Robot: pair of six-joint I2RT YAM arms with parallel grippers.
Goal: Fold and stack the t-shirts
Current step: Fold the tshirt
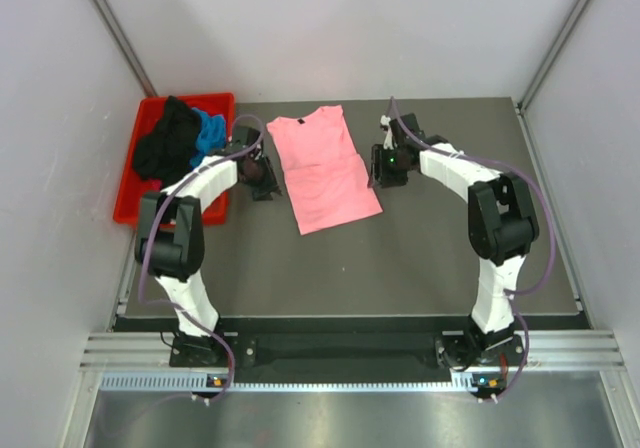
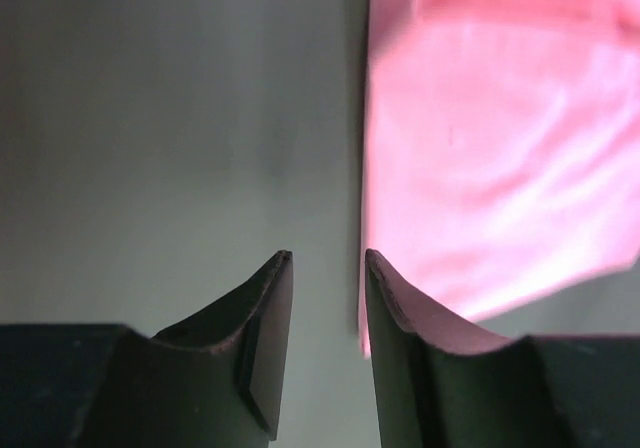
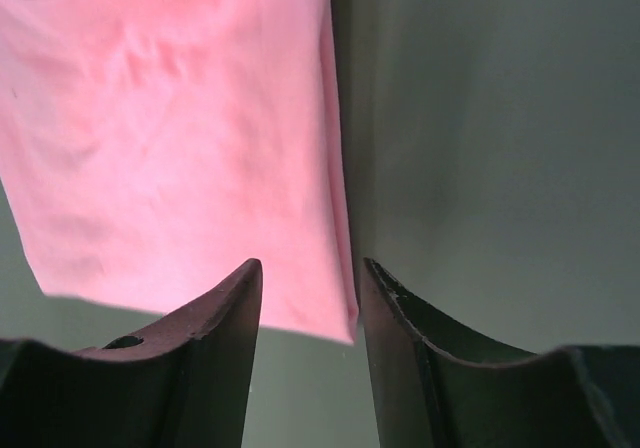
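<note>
Pink t-shirt lies on the table between both arms' jaws, each slightly parted, gripping nothing.

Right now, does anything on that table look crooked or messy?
The pink t-shirt lies slightly askew, its hem swung toward the right arm's side. A black shirt and a blue shirt sit crumpled in the red bin, unfolded.

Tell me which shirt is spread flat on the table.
The pink shirt: it lies spread on the table. The black shirt and blue shirt sit bunched in the red bin.
</note>
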